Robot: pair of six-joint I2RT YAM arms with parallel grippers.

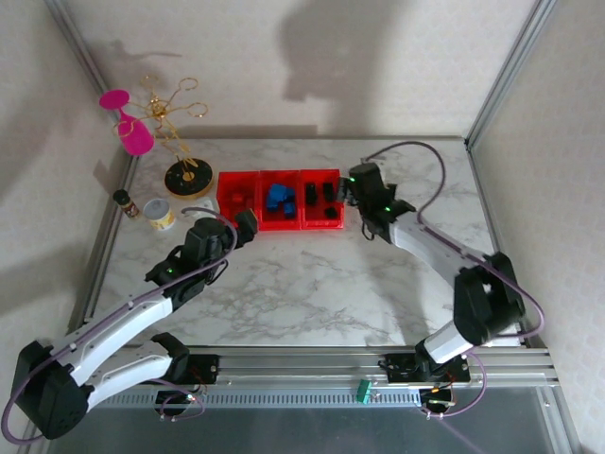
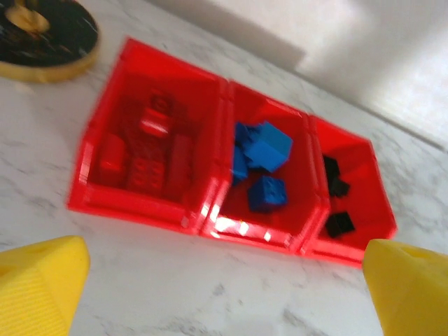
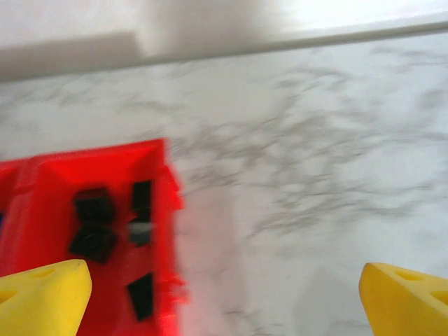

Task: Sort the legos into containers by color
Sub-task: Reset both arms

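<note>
Three joined red containers point(image 1: 257, 221) stand in a row at the back middle of the marble table. The left one holds red legos point(image 2: 150, 150), the middle one blue legos point(image 2: 262, 164), the right one black legos point(image 3: 98, 224). My left gripper point(image 2: 224, 287) hovers open just in front of the containers point(image 2: 140, 210), its yellow fingers point(image 2: 42, 280) wide apart with bare table between them. At the right end of the row, my right gripper point(image 3: 224, 297) is open and empty over the table beside the right container's wall point(image 3: 168, 210). From above, the left gripper point(image 1: 248, 227) and right gripper point(image 1: 346, 187) flank the row.
A gold wire stand on a round black base point(image 1: 186, 175), a pink glass point(image 1: 132, 132), a small tin can point(image 1: 159, 213) and a dark little bottle point(image 1: 125, 201) crowd the back left. Metal frame posts and walls bound the table point(image 1: 312, 284).
</note>
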